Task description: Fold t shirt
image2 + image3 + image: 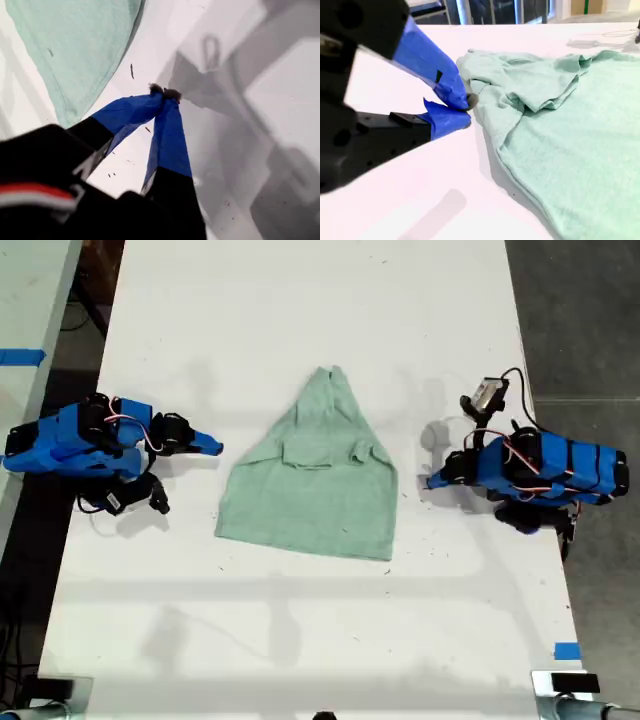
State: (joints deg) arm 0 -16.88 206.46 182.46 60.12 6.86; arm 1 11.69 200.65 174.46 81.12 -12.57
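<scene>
Centrally, the t shirt (315, 475) lies partly folded, sleeves tucked inward.

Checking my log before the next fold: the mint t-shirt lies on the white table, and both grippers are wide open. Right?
Not open. My first gripper and my second gripper are both shut on nothing, as the two wrist views show. The mint t-shirt does lie on the white table.

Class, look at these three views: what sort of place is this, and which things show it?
Probably a robotics lab or workshop: two blue arms with exposed wiring on a white table, blue tape markers, and a bare grey floor.
</scene>
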